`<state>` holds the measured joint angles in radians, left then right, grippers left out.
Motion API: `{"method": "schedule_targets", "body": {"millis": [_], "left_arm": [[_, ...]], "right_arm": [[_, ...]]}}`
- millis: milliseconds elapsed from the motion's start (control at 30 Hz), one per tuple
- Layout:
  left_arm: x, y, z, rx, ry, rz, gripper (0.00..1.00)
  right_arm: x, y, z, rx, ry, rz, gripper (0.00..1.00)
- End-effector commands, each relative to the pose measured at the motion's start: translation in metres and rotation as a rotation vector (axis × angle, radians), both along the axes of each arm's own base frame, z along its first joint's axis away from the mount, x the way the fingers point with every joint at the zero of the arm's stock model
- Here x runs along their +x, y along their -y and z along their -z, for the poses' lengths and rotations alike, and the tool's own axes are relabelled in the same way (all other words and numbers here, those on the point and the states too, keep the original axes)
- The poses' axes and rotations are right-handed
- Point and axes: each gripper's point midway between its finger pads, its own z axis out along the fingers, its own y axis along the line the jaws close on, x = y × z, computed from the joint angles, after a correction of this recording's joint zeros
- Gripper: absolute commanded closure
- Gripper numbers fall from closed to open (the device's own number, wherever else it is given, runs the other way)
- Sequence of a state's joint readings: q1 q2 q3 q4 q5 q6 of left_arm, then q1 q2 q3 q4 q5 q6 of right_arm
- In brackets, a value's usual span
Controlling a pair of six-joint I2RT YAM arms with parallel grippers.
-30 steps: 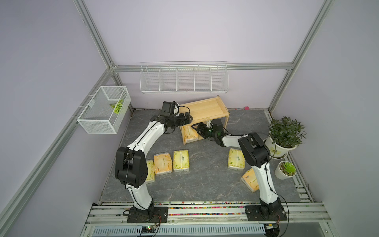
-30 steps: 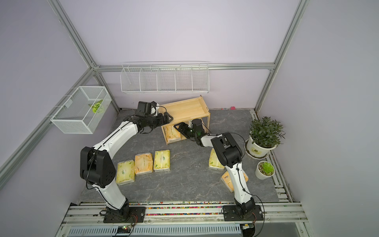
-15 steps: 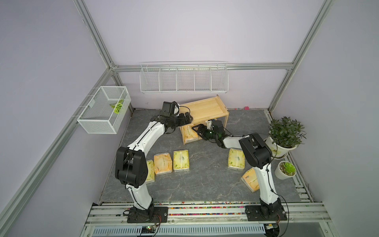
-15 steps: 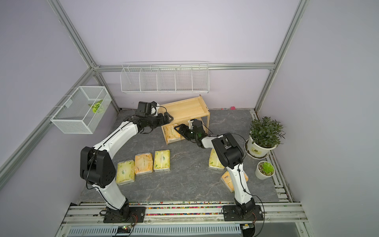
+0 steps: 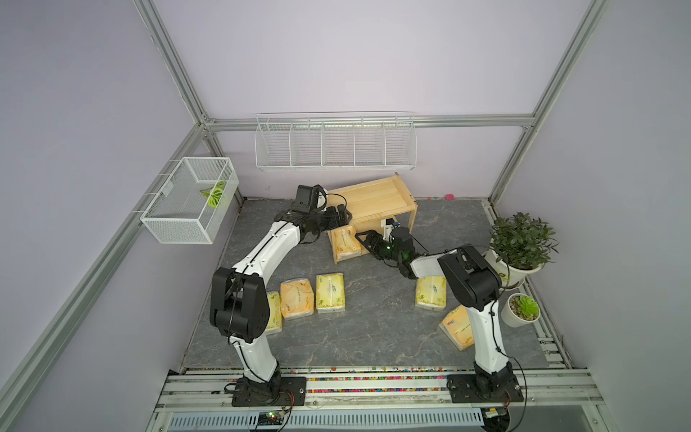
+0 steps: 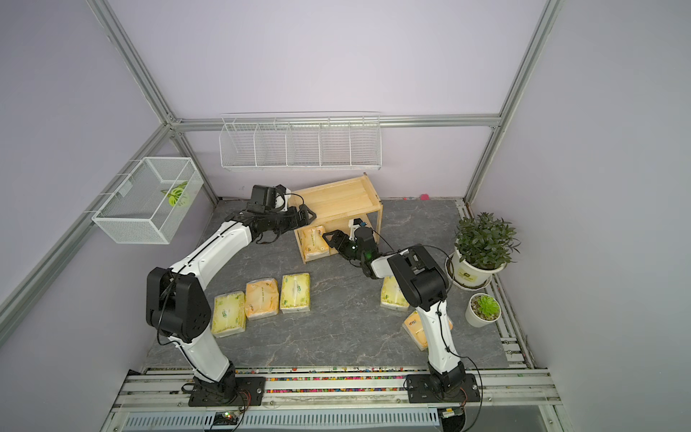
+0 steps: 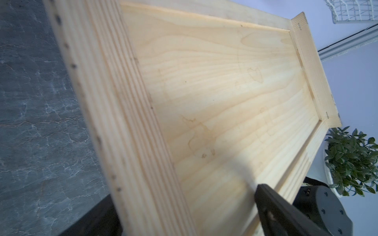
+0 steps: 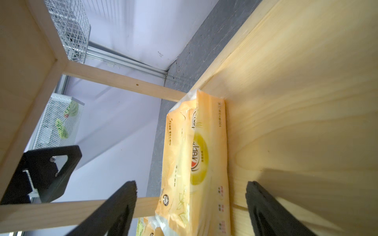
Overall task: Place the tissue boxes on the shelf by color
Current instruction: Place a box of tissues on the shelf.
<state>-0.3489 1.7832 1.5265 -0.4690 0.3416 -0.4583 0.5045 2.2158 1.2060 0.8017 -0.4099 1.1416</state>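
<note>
The light wood shelf (image 5: 374,202) (image 6: 338,202) stands at the back. On its lower tier lies one orange tissue box (image 5: 346,245) (image 8: 194,155). My right gripper (image 5: 364,239) (image 8: 190,196) is open at that tier's front, one finger on each side of the box with gaps showing. My left gripper (image 5: 342,217) (image 7: 184,224) is open and straddles the shelf's top rim (image 7: 126,126) at its left end. On the floor lie three yellow-green boxes (image 5: 272,312) (image 5: 329,292) (image 5: 430,292) and two orange ones (image 5: 296,303) (image 5: 458,327).
A white wire divided rack (image 5: 334,144) hangs on the back wall. A white mesh basket (image 5: 190,204) hangs on the left wall. Two potted plants (image 5: 521,243) (image 5: 523,308) stand at the right edge, close to my right arm.
My right arm's elbow has drifted slightly to the right. My right gripper has drawn back slightly to the right and front; my left gripper and all the boxes stay where they were.
</note>
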Motion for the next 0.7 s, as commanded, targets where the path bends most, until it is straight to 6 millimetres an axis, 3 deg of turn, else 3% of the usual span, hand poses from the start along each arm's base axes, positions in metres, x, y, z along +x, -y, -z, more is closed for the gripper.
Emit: {"method": "schedule_targets", "body": {"millis": [0, 400, 667], "left_arm": [[-0.010, 0.004, 0.019, 0.022, -0.051, 0.026, 0.00], [-0.012, 0.008, 0.025, 0.019, -0.058, 0.038, 0.00], [-0.014, 0.010, 0.029, 0.020, -0.064, 0.044, 0.00]], "right_arm": [[0.011, -0.002, 0.007, 0.024, -0.011, 0.041, 0.11], [0.030, -0.023, 0.002, 0.110, -0.014, 0.076, 0.12], [0.039, -0.026, 0.000, 0.187, -0.023, 0.135, 0.13]]}}
